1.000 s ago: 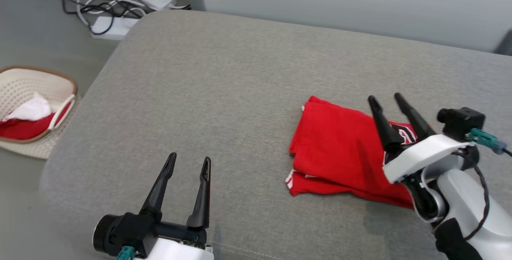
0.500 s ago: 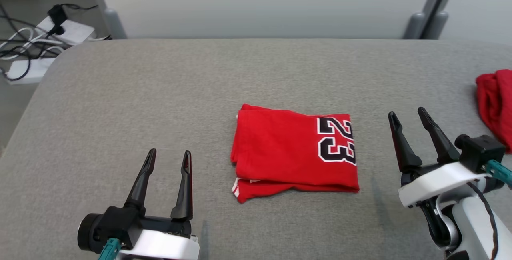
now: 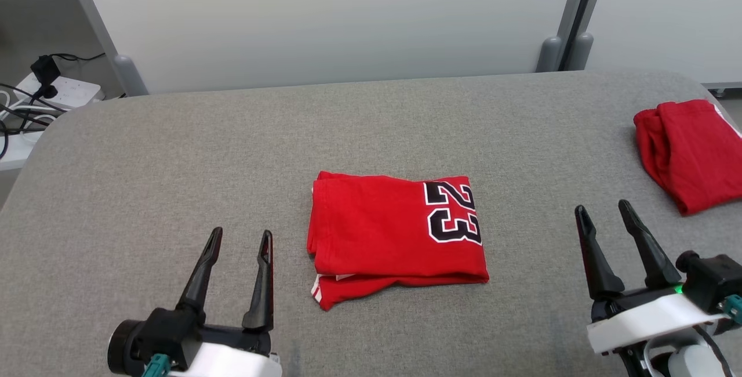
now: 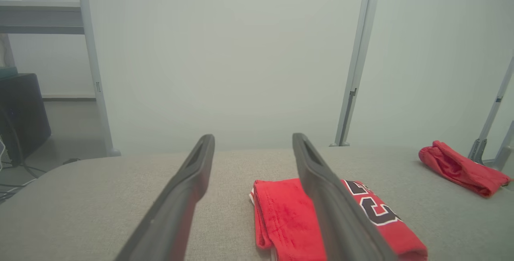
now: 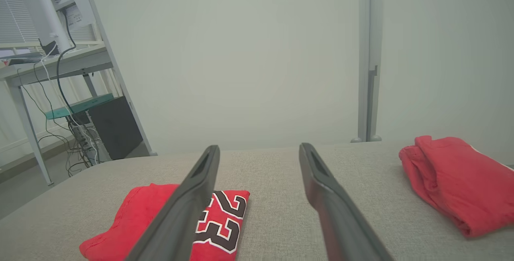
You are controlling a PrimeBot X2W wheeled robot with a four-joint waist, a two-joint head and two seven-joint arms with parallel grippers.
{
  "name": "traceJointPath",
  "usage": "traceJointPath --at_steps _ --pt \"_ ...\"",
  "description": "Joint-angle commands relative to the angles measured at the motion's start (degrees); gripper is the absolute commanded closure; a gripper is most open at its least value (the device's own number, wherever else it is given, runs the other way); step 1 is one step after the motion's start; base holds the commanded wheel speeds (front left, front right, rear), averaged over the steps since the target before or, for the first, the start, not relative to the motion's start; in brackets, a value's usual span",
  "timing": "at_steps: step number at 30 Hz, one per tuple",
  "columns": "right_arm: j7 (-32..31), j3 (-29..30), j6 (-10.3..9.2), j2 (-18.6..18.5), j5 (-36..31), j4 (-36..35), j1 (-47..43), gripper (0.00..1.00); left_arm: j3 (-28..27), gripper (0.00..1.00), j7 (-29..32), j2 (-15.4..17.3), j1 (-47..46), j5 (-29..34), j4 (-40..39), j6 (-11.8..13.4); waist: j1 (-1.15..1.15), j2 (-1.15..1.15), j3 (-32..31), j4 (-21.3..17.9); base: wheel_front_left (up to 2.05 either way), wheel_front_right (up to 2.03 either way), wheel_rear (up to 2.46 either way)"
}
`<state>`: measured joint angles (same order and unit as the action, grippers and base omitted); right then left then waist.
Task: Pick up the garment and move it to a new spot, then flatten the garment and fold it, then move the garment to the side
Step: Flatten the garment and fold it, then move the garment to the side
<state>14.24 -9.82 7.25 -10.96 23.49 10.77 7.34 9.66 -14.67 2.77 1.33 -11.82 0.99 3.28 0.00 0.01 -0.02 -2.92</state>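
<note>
The garment (image 3: 394, 229) is a red jersey with a black "23", folded into a neat rectangle in the middle of the grey padded table (image 3: 174, 151). It also lies low in the left wrist view (image 4: 281, 217) and the right wrist view (image 5: 225, 221). My left gripper (image 3: 240, 243) hovers open at the lower left, apart from the jersey's left edge. At the lower right my right gripper (image 3: 603, 214) stands open too, well clear of the jersey. Both hold nothing.
A second folded red garment (image 3: 687, 153) rests near the table's far right edge, seen as well in the right wrist view (image 5: 453, 176). White partition panels (image 3: 324, 17) stand behind the table. A power strip and cables (image 3: 46, 95) lie on the floor at left.
The head camera has swung right, so the basket has left the picture and the second red garment has come in. My right gripper has drawn back off the jersey, toward the lower right.
</note>
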Motion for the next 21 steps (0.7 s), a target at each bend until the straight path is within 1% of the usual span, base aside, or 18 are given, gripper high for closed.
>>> traceJointPath --at_steps 1,7,11,21 --pt "0.75 -0.79 0.24 -0.13 -0.86 -2.54 -0.68 0.0 -2.39 0.0 -0.33 0.1 -0.12 1.19 -1.59 -0.73 0.0 -0.01 -0.4 -0.32 0.0 0.0 0.0" --pt "0.75 -0.88 0.24 0.02 -1.31 -4.82 -4.2 0.0 -3.43 0.0 -0.33 0.1 2.57 2.02 -2.22 -0.96 0.0 -0.01 -1.05 -0.26 0.0 0.0 0.0" --pt "0.75 -0.22 0.24 0.29 -1.59 -4.97 -5.49 0.0 -3.48 0.0 -0.33 0.1 3.32 2.5 -2.12 -1.21 0.0 -0.01 -1.37 0.18 0.0 0.0 0.0" --pt "0.75 0.42 0.24 0.83 -1.83 -5.49 -6.39 0.0 -3.98 0.0 -0.33 0.1 3.71 2.85 -1.95 -1.62 0.0 -0.01 -1.98 1.42 0.0 0.0 0.0"
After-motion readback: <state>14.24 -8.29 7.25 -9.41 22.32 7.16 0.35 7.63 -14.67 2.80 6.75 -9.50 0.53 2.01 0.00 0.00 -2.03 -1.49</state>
